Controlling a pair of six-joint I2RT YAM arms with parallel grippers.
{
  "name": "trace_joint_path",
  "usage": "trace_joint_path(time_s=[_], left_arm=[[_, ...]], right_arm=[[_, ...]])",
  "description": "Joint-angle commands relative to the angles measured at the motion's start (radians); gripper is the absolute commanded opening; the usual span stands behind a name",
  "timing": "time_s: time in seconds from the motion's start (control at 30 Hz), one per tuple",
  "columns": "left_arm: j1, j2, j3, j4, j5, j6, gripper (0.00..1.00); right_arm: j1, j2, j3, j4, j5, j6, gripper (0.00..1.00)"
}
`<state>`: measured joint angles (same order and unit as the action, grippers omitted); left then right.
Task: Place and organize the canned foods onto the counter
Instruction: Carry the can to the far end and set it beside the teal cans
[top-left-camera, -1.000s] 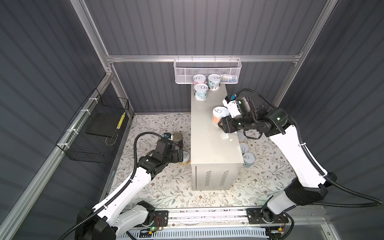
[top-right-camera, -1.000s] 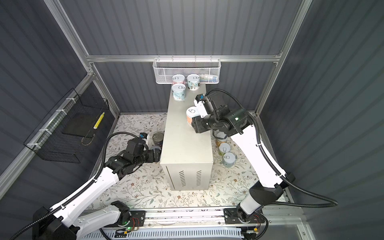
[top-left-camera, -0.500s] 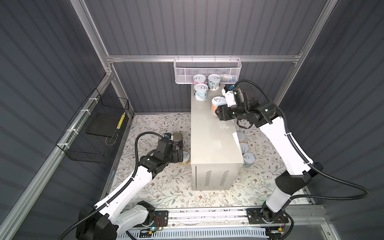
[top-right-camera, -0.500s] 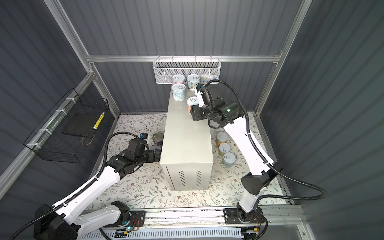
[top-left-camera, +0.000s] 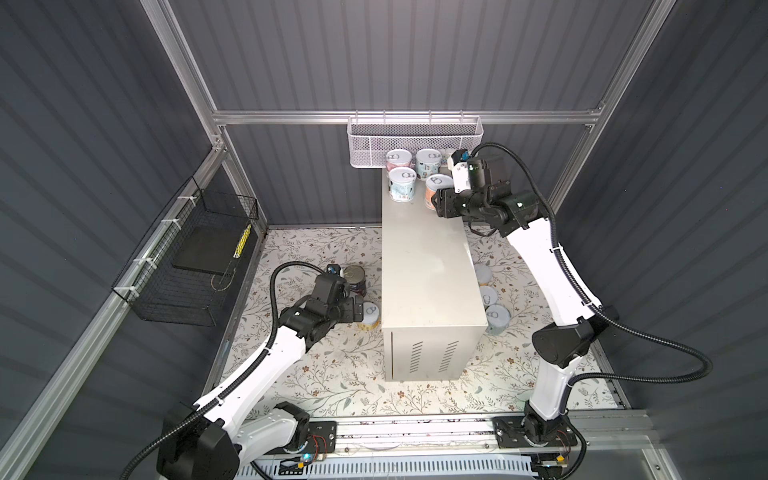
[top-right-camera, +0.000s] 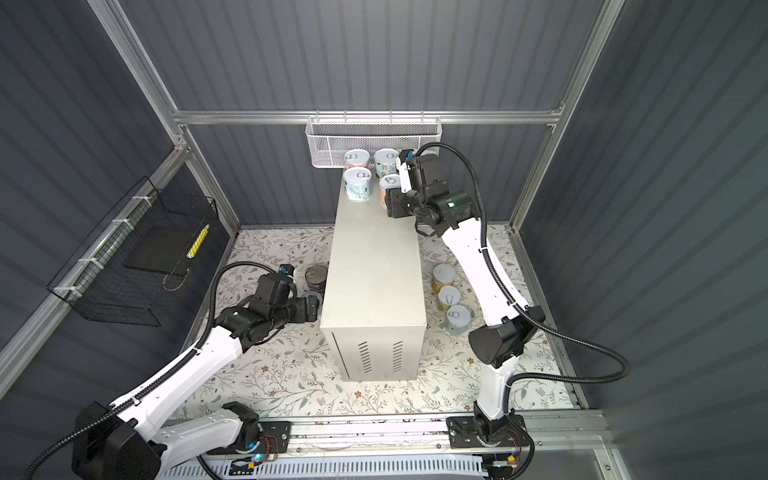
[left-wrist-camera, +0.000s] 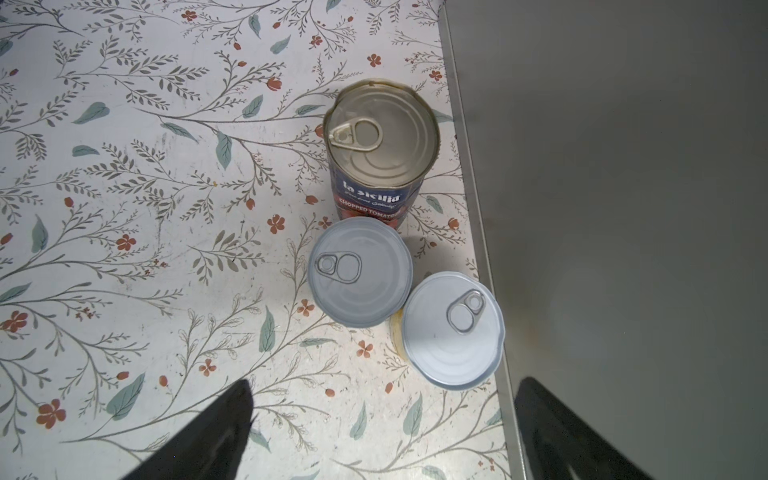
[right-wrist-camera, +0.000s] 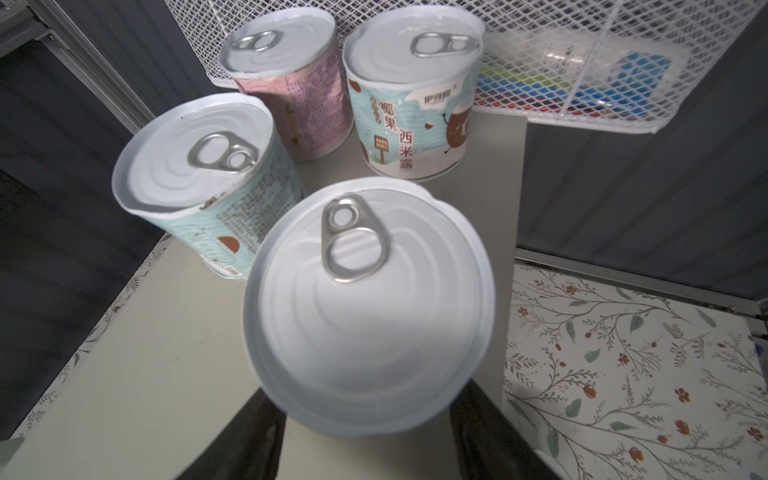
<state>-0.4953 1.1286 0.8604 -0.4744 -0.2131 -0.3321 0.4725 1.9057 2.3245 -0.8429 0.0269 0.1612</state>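
Note:
The cream-white counter stands mid-floor. At its far end stand a pink can and two pale-blue cans. My right gripper is shut on an orange can right beside them; whether it rests on the top is hidden. My left gripper hangs open and empty over the floor by the counter's left side. Just beyond it are a yellow-labelled can, another small can and the dark-blue tomato can. Three more cans line the floor right of the counter.
A white mesh basket hangs on the back rail just above the counter's far end. A black wire basket is fixed to the left wall. The counter's side wall runs close along the left gripper's fingers.
My right gripper has carried the orange can along the counter top to its far end, up against the other cans. The left arm has stayed where it was.

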Motion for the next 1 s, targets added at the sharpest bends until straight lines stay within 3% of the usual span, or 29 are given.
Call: trace_joint_path(time_s=[0.0,0.97], left_arm=[[0.01,0.015,0.038,-0.012,0.002,0.022,1.0],[0.024,0.037,0.041,-0.006,0.0,0.027,1.0]], right_arm=[[-0.003,0.023,0.029,0.061,-0.028,-0.017,0.64],[-0.039,0.133,0.127,0.089,-0.083,0.017,0.64]])
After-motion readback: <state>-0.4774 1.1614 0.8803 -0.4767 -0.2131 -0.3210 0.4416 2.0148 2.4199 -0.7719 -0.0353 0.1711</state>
